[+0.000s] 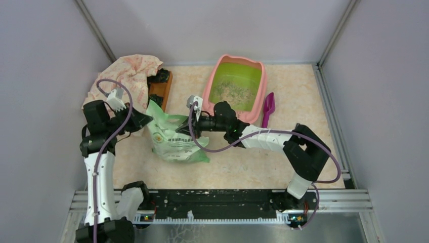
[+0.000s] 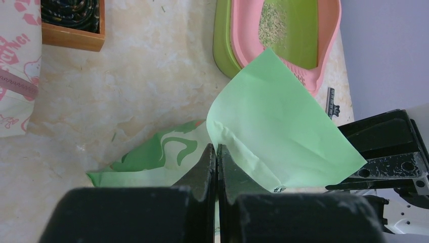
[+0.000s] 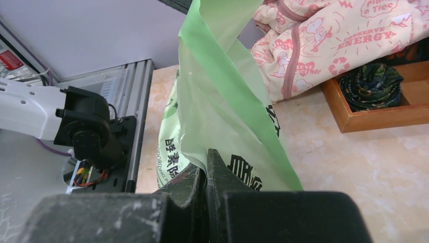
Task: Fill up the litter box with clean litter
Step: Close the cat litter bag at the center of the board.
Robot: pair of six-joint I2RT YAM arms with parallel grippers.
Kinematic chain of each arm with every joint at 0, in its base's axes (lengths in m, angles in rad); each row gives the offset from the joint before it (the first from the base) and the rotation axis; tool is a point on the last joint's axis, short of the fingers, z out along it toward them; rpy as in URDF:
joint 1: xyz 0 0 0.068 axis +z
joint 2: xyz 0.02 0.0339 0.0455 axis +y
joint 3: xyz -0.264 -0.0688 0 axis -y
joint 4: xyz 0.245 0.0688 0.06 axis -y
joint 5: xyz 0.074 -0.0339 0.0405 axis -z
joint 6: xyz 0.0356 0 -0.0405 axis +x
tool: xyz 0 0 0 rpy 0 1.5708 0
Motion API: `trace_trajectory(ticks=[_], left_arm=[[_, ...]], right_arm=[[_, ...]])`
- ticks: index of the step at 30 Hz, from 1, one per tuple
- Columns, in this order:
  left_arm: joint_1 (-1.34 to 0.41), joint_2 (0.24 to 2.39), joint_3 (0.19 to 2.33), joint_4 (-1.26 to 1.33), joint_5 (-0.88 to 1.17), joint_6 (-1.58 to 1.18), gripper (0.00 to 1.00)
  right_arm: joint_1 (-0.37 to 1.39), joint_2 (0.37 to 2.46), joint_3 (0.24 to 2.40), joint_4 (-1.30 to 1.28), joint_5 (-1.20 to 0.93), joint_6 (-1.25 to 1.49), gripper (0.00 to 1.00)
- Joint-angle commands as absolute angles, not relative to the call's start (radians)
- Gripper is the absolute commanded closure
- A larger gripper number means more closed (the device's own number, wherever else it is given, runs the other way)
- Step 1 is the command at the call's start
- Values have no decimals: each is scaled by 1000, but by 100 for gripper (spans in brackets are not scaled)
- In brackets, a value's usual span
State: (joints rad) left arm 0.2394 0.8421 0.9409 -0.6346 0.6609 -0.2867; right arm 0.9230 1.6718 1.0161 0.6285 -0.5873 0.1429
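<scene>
we see the litter box (image 1: 210, 85) at the far middle of the table (image 1: 253, 169), standing flat, its pink rim around a lime-green inside; a thin scatter of clean litter (image 1: 232, 92) lies on its floor and covers only part of the green; a magenta scoop (image 1: 268, 107) lies on the table just beside the box's right wall; near and left of the box is the light green printed bag (image 1: 174, 144), its lower end on the table and its upper film drawn up between the two arms; the left gripper (image 2: 216, 152) has its jaws pressed flat together, and the bag's green film runs in between the fingertips, so it pinches the bag at its far left corner; the right gripper (image 3: 206, 158) reaches in from the right with its jaws likewise closed tight; its wrist view shows the bag's film, with black print, clamped between them and rising upright above the fingers; from above, this gripper sits just near of the box's near left corner; at the far left a pink-patterned cloth (image 1: 129, 76) is heaped by the wall, touching a wooden tray (image 1: 161, 91) that holds something dark we cannot name; we cannot tell whether the bag's mouth is open
</scene>
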Motion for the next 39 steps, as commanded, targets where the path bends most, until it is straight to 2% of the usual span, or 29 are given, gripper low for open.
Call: trace_trajectory(ticks=[1, 15, 23, 30, 33, 39], left_arm=[[235, 832, 1057, -511, 708, -293, 100], [212, 893, 1123, -443, 864, -357, 100], [210, 882, 975, -269, 963, -476, 100], [188, 839, 896, -168, 958, -562, 99], [131, 840, 883, -152, 916, -572, 99], [-93, 891, 874, -106, 759, -574, 99]], right_arm=[[930, 1606, 1046, 683, -535, 130, 100], [931, 1560, 1172, 471, -444, 33, 100], [931, 1530, 1233, 342, -412, -34, 100], [930, 1487, 1211, 272, -373, -67, 100], [925, 1467, 1201, 249, -360, -72, 100], [893, 1414, 1184, 193, -339, -83, 100]])
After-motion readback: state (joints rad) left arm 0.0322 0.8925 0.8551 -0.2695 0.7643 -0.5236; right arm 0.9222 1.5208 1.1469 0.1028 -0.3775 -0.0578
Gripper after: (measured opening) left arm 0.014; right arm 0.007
